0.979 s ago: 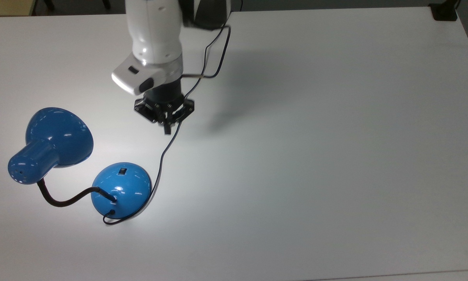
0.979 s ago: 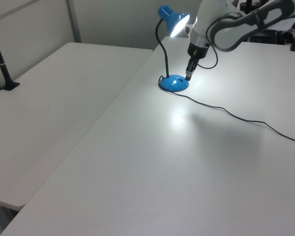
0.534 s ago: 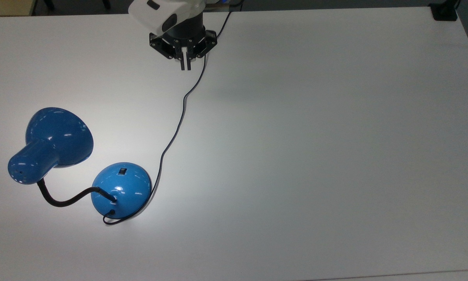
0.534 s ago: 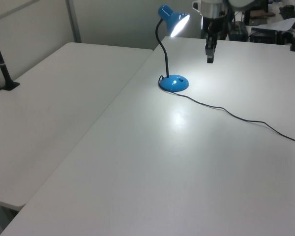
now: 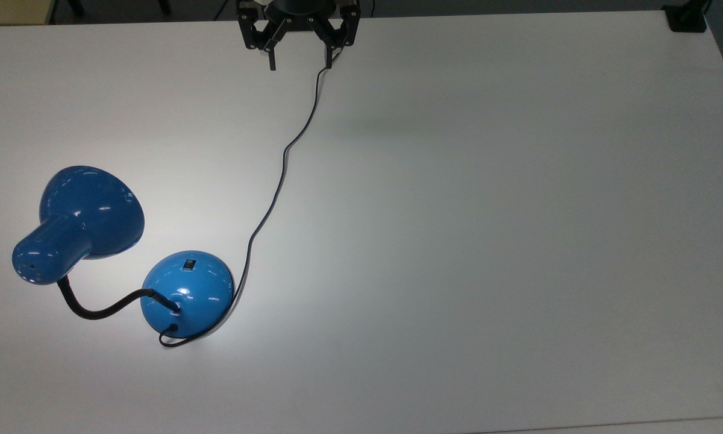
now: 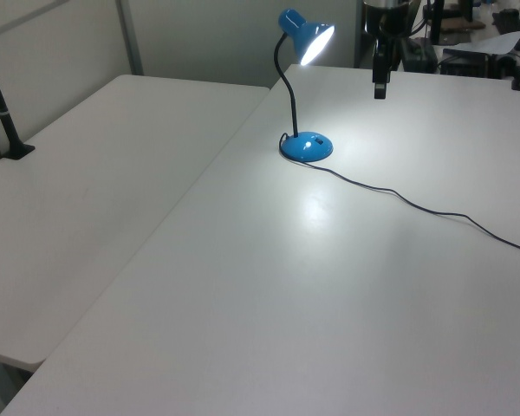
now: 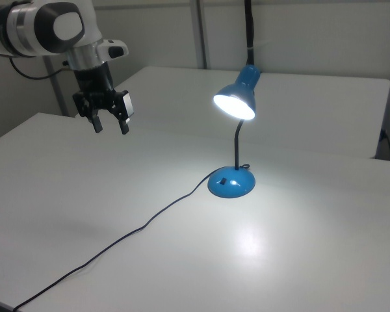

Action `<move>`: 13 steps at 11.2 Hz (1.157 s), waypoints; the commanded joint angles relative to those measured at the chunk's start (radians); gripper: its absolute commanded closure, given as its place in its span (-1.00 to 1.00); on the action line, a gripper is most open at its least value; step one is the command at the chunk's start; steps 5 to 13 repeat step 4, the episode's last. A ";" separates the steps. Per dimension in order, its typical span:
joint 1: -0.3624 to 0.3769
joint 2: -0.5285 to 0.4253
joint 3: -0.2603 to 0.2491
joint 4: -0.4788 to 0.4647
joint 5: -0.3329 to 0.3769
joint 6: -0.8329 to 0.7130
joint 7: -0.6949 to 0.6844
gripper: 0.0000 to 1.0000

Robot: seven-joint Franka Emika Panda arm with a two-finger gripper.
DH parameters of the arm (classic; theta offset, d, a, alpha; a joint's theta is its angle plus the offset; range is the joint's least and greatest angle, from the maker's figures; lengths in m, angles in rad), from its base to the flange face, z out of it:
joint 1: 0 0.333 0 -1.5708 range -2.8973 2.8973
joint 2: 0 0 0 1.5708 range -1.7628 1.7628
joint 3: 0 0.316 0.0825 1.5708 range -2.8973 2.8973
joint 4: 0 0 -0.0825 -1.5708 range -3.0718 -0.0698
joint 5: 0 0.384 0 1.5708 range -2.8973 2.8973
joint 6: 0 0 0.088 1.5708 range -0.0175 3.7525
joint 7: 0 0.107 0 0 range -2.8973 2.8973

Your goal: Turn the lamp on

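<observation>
Above table (image 7: 182, 260), hand (image 7: 110, 125) wide open, empty

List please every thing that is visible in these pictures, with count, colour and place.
lamp: one, glossy blue, lit, standing at the top view's left on the nearer table.
cord: one, thin black, running from the lamp's base across the table.
tables: two, white, side by side.
black post: one, on the far table at the left view's left.
robot arm: one, white.
gripper: one, black, open, raised above the table, apart from the lamp.
</observation>
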 commanded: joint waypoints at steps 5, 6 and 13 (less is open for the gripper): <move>0.017 -0.003 -0.026 0.048 0.004 -0.091 0.049 -1.00; 0.017 -0.003 -0.026 0.048 0.004 -0.091 0.049 -1.00; 0.017 -0.003 -0.026 0.048 0.004 -0.091 0.049 -1.00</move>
